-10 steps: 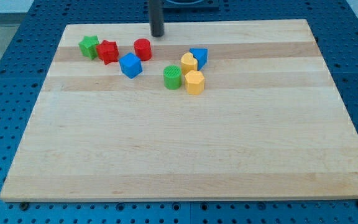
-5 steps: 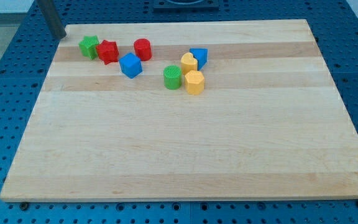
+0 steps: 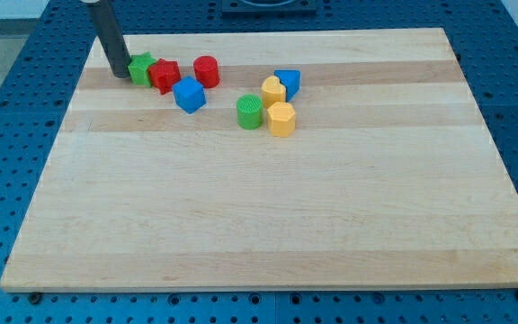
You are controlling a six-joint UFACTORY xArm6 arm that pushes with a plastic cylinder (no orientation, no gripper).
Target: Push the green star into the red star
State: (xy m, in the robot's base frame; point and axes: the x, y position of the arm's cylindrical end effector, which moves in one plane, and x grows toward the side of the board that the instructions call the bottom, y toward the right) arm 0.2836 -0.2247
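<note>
The green star (image 3: 141, 68) lies near the board's top left and touches the red star (image 3: 165, 75) on its right. My tip (image 3: 118, 73) stands on the board right against the green star's left side. The rod rises from it toward the view's top.
A red cylinder (image 3: 206, 70) and a blue cube (image 3: 188, 94) sit just right of the red star. Further right are a green cylinder (image 3: 250, 112), two yellow blocks (image 3: 281, 118) (image 3: 273, 90) and a blue block (image 3: 288, 82). The wooden board (image 3: 268, 216) lies on a blue perforated table.
My tip swept from the board's top middle out past the top left corner, then came down against the green star's left. The green and red stars have shifted slightly right.
</note>
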